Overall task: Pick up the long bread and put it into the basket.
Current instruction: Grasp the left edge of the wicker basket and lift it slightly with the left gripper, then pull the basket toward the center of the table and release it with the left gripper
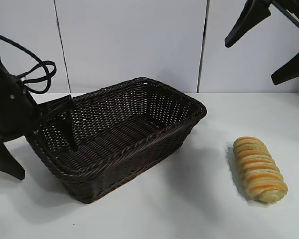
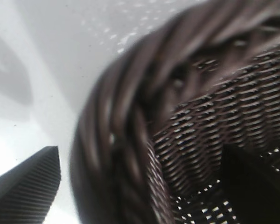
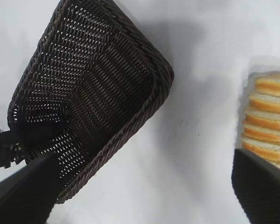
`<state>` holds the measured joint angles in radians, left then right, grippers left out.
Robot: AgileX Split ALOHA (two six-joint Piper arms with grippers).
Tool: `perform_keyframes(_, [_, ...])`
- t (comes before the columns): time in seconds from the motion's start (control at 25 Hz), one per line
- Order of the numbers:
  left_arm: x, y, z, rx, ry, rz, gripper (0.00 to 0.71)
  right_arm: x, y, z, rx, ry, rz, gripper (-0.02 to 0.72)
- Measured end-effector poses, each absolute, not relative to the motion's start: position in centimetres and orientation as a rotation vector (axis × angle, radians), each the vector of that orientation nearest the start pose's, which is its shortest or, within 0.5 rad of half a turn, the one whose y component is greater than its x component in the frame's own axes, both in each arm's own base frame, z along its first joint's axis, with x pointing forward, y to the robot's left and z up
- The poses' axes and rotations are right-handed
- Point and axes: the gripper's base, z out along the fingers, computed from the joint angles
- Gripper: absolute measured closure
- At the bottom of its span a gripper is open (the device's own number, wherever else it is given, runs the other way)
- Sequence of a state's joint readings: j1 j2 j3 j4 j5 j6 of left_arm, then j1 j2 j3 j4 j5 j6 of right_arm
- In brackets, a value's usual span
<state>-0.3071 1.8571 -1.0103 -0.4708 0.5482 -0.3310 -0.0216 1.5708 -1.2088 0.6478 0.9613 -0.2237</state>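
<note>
Left gripper (image 1: 65,124) open astride the basket's end wall. Right gripper (image 1: 269,45) spread, high above long bread (image 1: 259,169), which lies on table beside basket. Next: left closes on the rim and turns the basket, right stays up.

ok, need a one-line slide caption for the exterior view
Left gripper straddles the wicker basket's near-end rim while the long bread lies untouched on the white table; right gripper hangs open above.
</note>
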Motion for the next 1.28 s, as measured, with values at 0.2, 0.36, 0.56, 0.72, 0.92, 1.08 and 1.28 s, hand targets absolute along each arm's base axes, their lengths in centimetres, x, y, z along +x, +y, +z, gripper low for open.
perform_keyframes(0.2, [32.1, -12.3, 14.6, -0.532, 2.92, -0.542, 0.61, 32.1, 3.8, 28.7, 0.113, 2.65, 0.746, 0.009])
perform_keyframes(0.36, [33.0, -12.4, 15.7, -0.513, 2.888, -0.597, 0.61, 32.1, 3.8, 28.7, 0.11, 2.652, 0.743, 0.009])
perform_keyframes(0.56, [34.6, -13.2, 18.8, -0.266, 2.879, -0.637, 0.61, 32.0, 3.8, 28.7, 0.108, 2.654, 0.743, 0.009])
perform_keyframes(0.72, [36.2, -13.8, 20.9, -0.004, 2.905, -0.604, 0.61, 32.0, 3.8, 28.7, 0.108, 2.655, 0.743, 0.009])
perform_keyframes(0.92, [37.8, -13.8, 20.4, 0.233, 3.0, -0.491, 0.61, 32.0, 3.8, 28.7, 0.105, 2.655, 0.742, 0.009])
perform_keyframes(1.08, [38.7, -14.0, 18.4, 0.237, 3.024, -0.465, 0.61, 32.0, 3.8, 28.7, 0.102, 2.656, 0.739, 0.009])
perform_keyframes(1.28, [39.3, -14.2, 15.6, 0.206, 3.067, -0.468, 0.61, 32.0, 3.8, 28.7, 0.102, 2.656, 0.739, 0.009])
